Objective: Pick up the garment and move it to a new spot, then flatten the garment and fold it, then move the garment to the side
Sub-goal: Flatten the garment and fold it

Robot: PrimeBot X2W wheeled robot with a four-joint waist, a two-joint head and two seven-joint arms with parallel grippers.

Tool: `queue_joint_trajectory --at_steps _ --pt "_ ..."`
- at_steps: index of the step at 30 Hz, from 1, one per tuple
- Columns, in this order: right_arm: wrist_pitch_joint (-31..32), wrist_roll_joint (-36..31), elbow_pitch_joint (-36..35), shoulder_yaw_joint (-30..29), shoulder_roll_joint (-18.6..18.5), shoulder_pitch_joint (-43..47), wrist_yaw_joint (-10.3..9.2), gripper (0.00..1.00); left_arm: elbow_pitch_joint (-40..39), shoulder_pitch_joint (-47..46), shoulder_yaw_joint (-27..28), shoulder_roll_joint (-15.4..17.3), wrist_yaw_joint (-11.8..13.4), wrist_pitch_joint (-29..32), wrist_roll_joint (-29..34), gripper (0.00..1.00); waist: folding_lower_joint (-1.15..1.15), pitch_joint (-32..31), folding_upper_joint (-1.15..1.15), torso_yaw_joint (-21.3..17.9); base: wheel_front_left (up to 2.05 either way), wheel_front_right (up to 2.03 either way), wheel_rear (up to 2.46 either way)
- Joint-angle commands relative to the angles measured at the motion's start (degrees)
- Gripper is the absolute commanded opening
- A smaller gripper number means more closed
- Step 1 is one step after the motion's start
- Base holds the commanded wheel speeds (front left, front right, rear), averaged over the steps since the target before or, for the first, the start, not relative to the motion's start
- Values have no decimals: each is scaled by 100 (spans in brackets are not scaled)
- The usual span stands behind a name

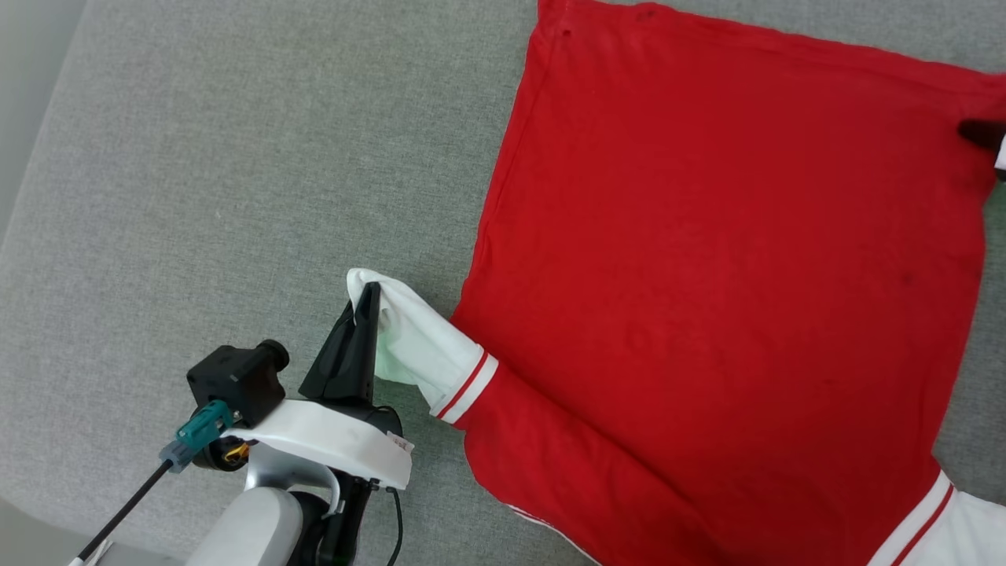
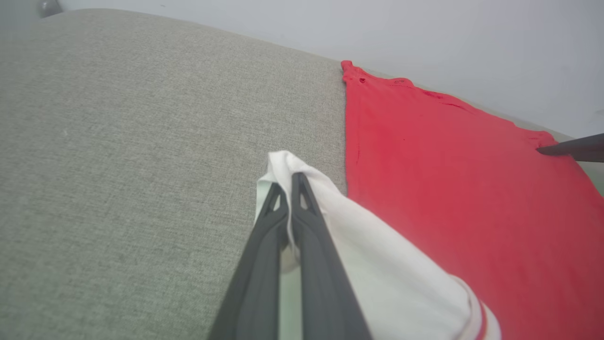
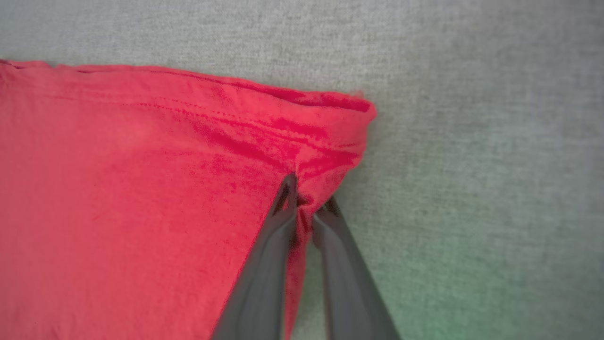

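Head view, left to right. A grey woven cushion surface takes up the nine o'clock half. At seven o'clock the left gripper is clenched on the tip of a white sleeve, lifting it slightly off the surface. The garment lies from twelve round to five o'clock, plain red side up, its body spread nearly flat. At two o'clock, on the view's edge, the right gripper meets the hem corner. In the right wrist view its fingers straddle a puckered pinch of red cloth with a narrow gap. Whether they grip it cannot be told. The garment appears to be placed and mostly flattened. Folding it and moving it aside remain.
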Motion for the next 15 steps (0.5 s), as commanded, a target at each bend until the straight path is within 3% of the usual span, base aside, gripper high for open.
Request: queue_joint_trajectory --at_steps 1,8,15 --pt "214 -80 423 81 201 404 -8 0 35 -20 0 23 -1 -33 -27 0 -1 -111 0 -58 0 0 0" --pt "4 -233 -12 544 -213 369 -8 0 134 168 27 155 63 71 -62 0 -1 -748 0 -266 0 0 0" --pt "-110 307 -1167 1073 -617 1399 -8 0 12 653 214 369 339 192 -161 0 -1 -1517 0 -804 0 0 0"
